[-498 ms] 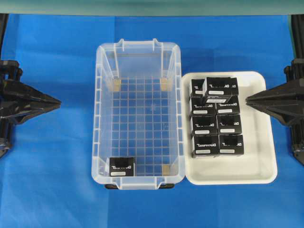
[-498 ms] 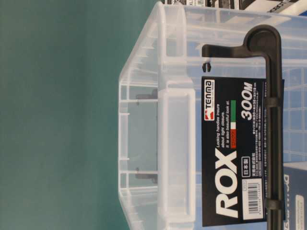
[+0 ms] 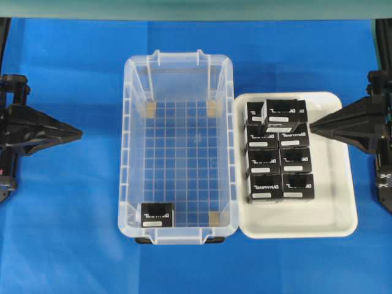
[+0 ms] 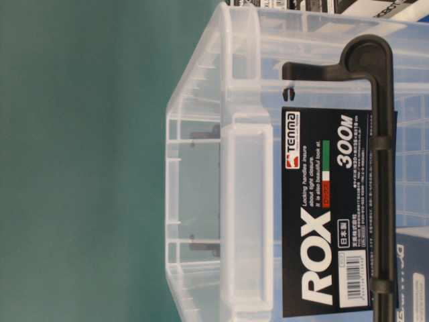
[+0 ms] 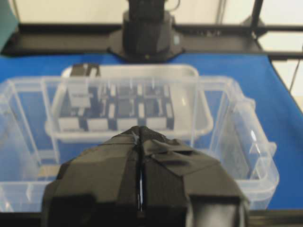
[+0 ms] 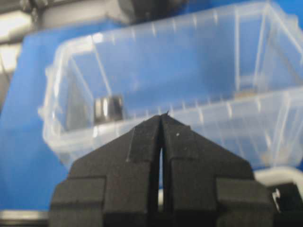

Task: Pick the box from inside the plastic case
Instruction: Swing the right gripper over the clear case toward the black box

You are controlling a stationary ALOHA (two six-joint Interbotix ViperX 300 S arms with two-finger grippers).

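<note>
One small black box (image 3: 157, 215) with a white label sits on the grid floor in the near left corner of the clear plastic case (image 3: 128, 128) at the table's middle. In the right wrist view the box (image 6: 108, 109) shows blurred through the case wall (image 6: 199, 66). My left gripper (image 3: 78, 131) is shut and empty, left of the case and apart from it. Over the white tray's right edge my right gripper (image 3: 312, 127) is shut and empty too. Both wrist views show the fingertips pressed together, left gripper (image 5: 140, 128), right gripper (image 6: 162, 116).
A shallow white tray (image 3: 334, 214) stands right of the case, holding several black boxes (image 3: 280, 160), one of them lying tilted on top at the back. Blue cloth (image 3: 67, 233) covers the table. At table level the case's labelled end wall (image 4: 322, 215) fills the right part of the view.
The right gripper has slid a little left, farther over the tray's edge. The left gripper has shifted slightly right. The box has not moved.
</note>
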